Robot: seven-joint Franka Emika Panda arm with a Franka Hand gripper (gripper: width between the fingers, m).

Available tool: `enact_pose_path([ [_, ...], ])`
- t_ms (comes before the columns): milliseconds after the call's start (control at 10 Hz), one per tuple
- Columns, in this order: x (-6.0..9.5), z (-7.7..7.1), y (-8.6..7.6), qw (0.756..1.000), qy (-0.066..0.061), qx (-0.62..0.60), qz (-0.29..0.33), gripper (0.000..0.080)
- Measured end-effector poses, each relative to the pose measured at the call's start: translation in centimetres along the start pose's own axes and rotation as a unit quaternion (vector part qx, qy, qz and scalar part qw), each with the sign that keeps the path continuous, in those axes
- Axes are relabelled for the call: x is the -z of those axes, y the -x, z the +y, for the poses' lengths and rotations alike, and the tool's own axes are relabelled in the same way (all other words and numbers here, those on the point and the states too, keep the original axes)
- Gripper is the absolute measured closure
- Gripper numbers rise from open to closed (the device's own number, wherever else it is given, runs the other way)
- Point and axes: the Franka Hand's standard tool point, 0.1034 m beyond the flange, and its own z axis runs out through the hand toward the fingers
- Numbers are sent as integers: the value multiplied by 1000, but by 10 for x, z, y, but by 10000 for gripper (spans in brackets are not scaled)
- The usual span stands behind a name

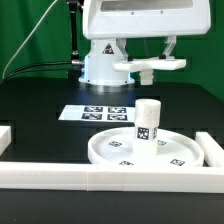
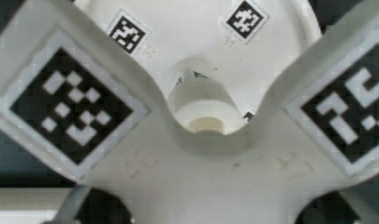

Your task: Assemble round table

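The big round rimmed disc (image 1: 110, 152) lies flat at the front of the table. The short thick cylinder leg (image 1: 148, 124) stands upright on its middle, with tags on its side. My gripper (image 1: 168, 54) is up at the back right, above and behind the leg, shut on the cross-shaped foot piece (image 1: 150, 67), which it holds level in the air. In the wrist view the foot piece (image 2: 204, 165) fills the frame, with tagged arms and the round socket (image 2: 205, 122) in the leg's top seen beyond it. My gripper (image 2: 204, 205) clamps it between fingers that are barely visible.
The marker board (image 1: 98, 113) lies behind the disc. Long white border rails run along the front (image 1: 100, 179), the left (image 1: 5, 136) and the right (image 1: 213, 150). The robot's white base (image 1: 103, 64) stands at the back.
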Motion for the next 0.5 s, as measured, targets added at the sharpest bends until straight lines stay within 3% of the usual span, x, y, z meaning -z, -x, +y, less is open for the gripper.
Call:
enact_pose_path([
  [500, -23, 3, -5, 997, 5, 72, -15, 357],
])
